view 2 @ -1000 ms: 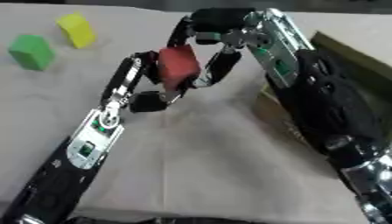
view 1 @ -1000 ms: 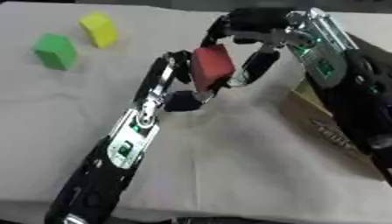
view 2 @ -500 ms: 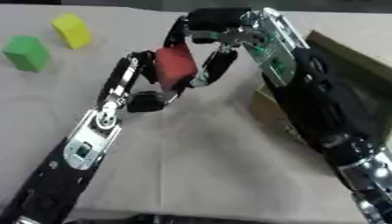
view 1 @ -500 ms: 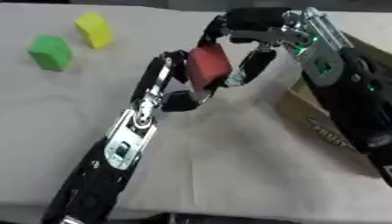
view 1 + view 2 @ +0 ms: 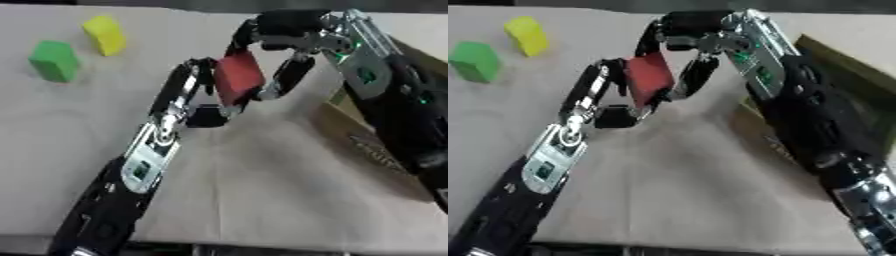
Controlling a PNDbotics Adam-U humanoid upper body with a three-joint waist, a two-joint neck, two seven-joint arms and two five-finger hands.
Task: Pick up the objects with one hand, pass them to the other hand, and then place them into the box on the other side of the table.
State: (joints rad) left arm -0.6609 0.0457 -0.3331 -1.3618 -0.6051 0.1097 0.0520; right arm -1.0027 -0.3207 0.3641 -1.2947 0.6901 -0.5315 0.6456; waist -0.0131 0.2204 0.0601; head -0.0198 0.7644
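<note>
Red block held aloft; green block, yellow block on table.

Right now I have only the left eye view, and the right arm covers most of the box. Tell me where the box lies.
Observer: In the right eye view, the box shows past the right arm. Its olive wall runs along the table's right side, from behind the forearm toward the far edge.
Operator: Give me the red block's place against that wall.
Observer: The red block is well to the left of it, held up off the cloth. The fingers of the left hand and the right hand are both curled on it. In this view the right hand and wrist lie between the block and that wall.
</note>
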